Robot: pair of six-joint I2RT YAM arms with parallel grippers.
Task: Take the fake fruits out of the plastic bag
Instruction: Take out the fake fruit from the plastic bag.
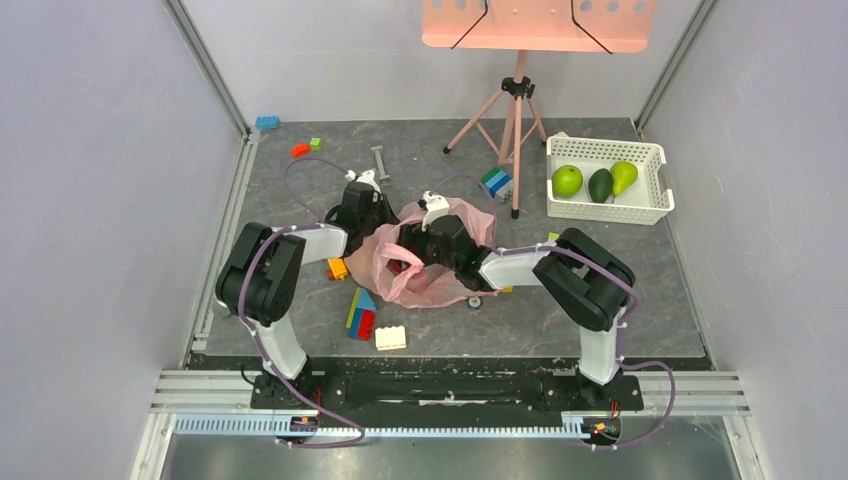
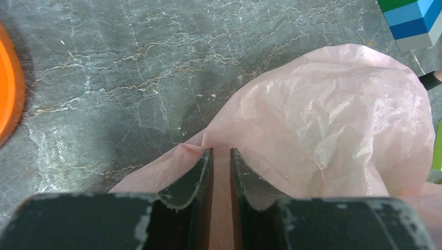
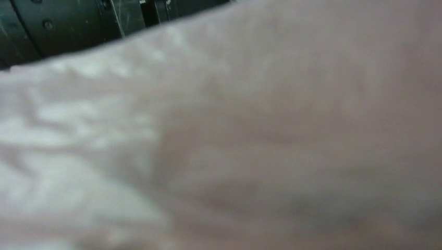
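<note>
The pink plastic bag [image 1: 432, 278] lies crumpled mid-table, and its film fills the right of the left wrist view [image 2: 333, 120]. My left gripper [image 2: 221, 152] is at the bag's back left edge [image 1: 384, 222], its jaws nearly together with a fold of film pinched between them. My right gripper [image 1: 432, 246] reaches into the bag's mouth from the right. Its fingers are hidden, and blurred pink film [image 3: 234, 146] covers the right wrist view. Something red [image 1: 398, 266] shows inside the mouth. A green apple [image 1: 567, 181], an avocado [image 1: 600, 186] and a pear [image 1: 623, 177] lie in the white basket [image 1: 655, 160].
A tripod [image 1: 515, 120] stands just behind the bag, with a blue-green block stack [image 1: 495, 182] at its foot. Loose blocks lie around: a coloured stack [image 1: 362, 312], a cream one [image 1: 391, 338], an orange one [image 1: 338, 268], and small ones at back left [image 1: 300, 150].
</note>
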